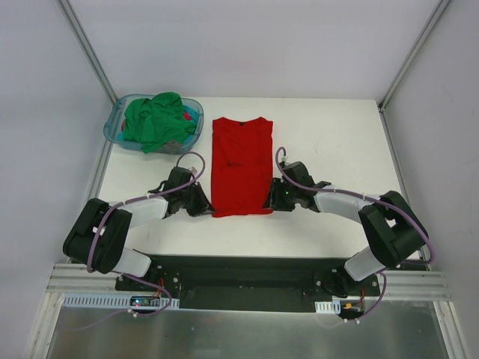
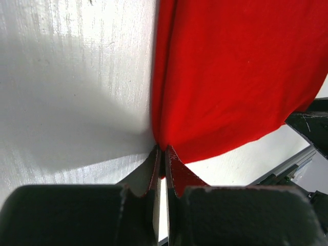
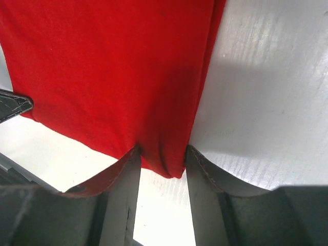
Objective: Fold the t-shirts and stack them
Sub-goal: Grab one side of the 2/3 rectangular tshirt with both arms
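Note:
A red t-shirt (image 1: 241, 164) lies flat on the white table, folded into a long narrow strip with its collar at the far end. My left gripper (image 1: 205, 206) is at the shirt's near left corner, and in the left wrist view it (image 2: 163, 152) is shut on that corner of the red cloth (image 2: 241, 77). My right gripper (image 1: 271, 200) is at the near right corner. In the right wrist view it (image 3: 161, 159) is open, and its fingers (image 3: 130, 171) straddle the corner of the red cloth (image 3: 113, 66).
A clear blue basket (image 1: 112, 129) at the far left holds a crumpled green t-shirt (image 1: 153, 123) with a bit of red cloth beside it. The table's near edge lies just in front of both grippers. Frame posts stand at the back corners.

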